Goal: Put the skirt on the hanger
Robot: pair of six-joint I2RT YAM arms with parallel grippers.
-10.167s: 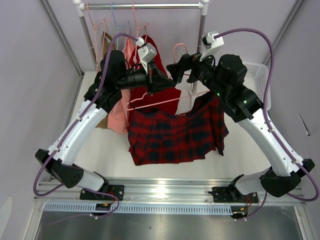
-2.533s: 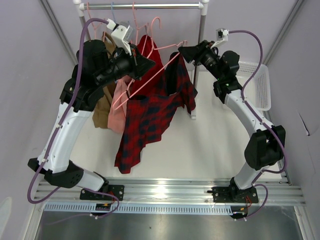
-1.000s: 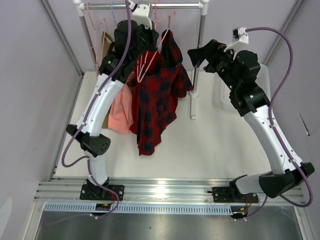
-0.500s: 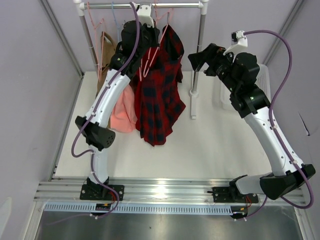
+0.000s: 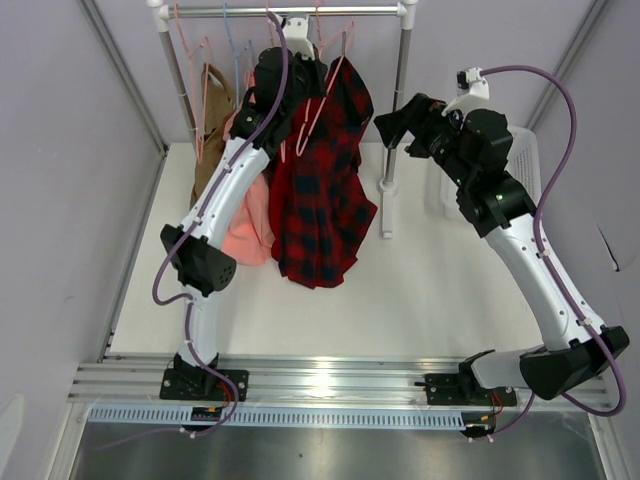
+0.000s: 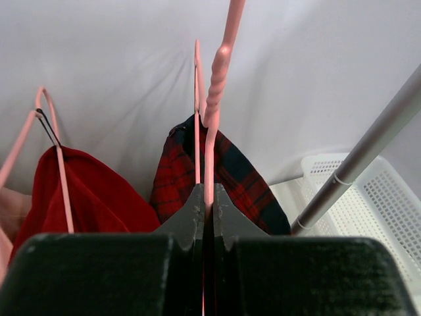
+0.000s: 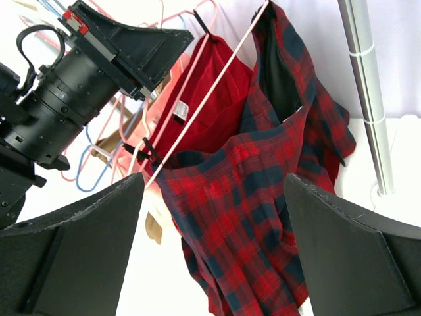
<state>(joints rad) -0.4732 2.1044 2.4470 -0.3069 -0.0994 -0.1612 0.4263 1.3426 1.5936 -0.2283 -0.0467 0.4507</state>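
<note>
The plaid skirt (image 5: 325, 195) hangs from the pale-pink hanger (image 5: 318, 105) up by the rack rail (image 5: 290, 12). My left gripper (image 5: 297, 62) is shut on the hanger's neck (image 6: 209, 151) just below the hook. The skirt also shows in the left wrist view (image 6: 243, 174) and the right wrist view (image 7: 260, 210), clipped to the hanger (image 7: 210, 92). My right gripper (image 5: 395, 118) is open and empty, to the right of the skirt and apart from it, its fingers (image 7: 72, 250) wide.
A plain red garment (image 7: 210, 85), a salmon-pink one (image 5: 248, 225) and a tan one (image 5: 212, 120) hang on the rail to the left. The rack's upright pole (image 5: 398, 110) stands between skirt and right arm. A white basket (image 5: 525, 160) sits at the right.
My left arm has carried the hanger and skirt up to the rail and slightly left. The skirt now hangs straighter. My right gripper, off the skirt, has moved a short way and slightly down.
</note>
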